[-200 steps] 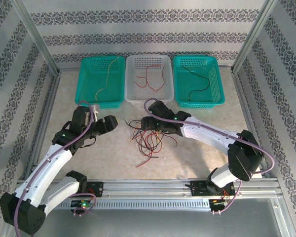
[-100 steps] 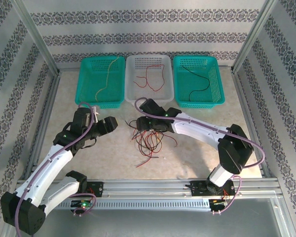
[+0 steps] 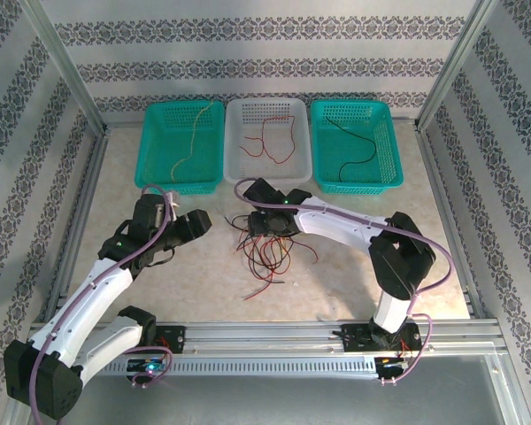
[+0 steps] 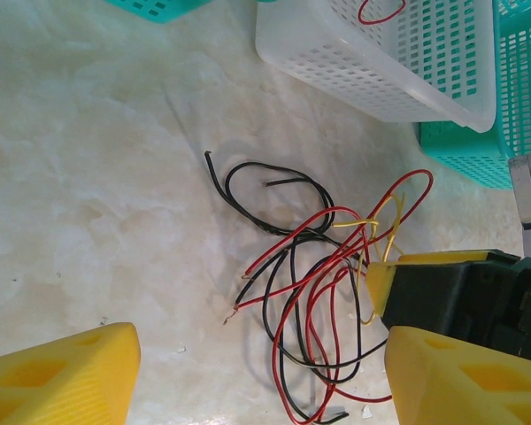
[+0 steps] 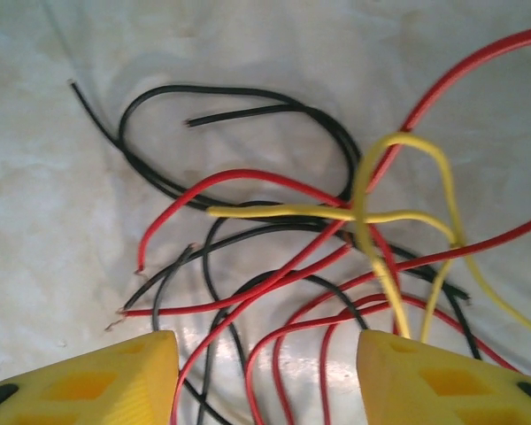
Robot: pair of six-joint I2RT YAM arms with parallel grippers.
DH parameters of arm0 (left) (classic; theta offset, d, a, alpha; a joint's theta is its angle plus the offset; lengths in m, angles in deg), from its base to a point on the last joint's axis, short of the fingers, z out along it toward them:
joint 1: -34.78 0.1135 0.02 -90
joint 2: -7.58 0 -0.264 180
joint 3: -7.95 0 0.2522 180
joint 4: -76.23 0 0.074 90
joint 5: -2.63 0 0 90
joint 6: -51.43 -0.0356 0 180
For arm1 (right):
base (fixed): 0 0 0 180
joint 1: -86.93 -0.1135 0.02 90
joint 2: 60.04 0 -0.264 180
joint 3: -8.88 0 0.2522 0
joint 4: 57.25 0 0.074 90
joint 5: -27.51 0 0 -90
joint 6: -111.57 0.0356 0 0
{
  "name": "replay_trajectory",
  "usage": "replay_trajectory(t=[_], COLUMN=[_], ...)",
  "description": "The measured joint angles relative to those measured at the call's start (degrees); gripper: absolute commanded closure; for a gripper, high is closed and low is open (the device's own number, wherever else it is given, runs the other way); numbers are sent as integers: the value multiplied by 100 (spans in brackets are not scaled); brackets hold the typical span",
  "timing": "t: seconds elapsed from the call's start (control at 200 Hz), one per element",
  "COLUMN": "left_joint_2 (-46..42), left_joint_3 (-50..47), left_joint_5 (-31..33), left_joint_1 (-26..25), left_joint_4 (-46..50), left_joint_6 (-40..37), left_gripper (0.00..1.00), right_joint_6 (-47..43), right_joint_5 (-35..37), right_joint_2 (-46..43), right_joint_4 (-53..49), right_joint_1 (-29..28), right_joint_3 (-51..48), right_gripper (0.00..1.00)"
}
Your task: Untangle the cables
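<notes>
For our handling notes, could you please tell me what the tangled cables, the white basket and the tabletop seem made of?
The cables look like thin wire in glossy plastic insulation: shiny coloured sheaths, bare tips at some ends. The white basket looks like moulded plastic, a perforated lattice. The tabletop seems a pale marbled sheet, slightly creased, perhaps vinyl.

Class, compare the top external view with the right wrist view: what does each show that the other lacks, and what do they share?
Top external: the left teal basket, white basket and right teal basket, each holding a cable. Right wrist: close detail of a yellow cable looped across red and black strands, ahead of the open right gripper. Shared: the tangled cables on the table.
</notes>
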Motion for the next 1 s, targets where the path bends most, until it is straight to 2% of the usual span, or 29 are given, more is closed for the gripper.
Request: replay_trajectory(t=[0.34,0.545,0.64,0.79,0.999], left_joint_2=[111,122,125,155,232], left_joint_3=[-4,-4,-2,15,269], left_joint_5=[-190,-264,-293,-334,-566], left_joint_1=[0,2,2,2,7], left_joint_4=[-153,-155,-166,-166,-214], left_joint_6=[85,83,83,83,37], left_gripper=[31,32,32,32,33], right_joint_6=[-221,-417,-549,-686,-826], right_joint_5=[118,74,13,-28,2], right_joint_2=[109,439,529,566,151], right_joint_4=[-31,9,28,24,-103], right_joint_1=[442,468,468,466,396], right_joint_3=[20,203,313,358,297], right_gripper=[62,61,81,100,100])
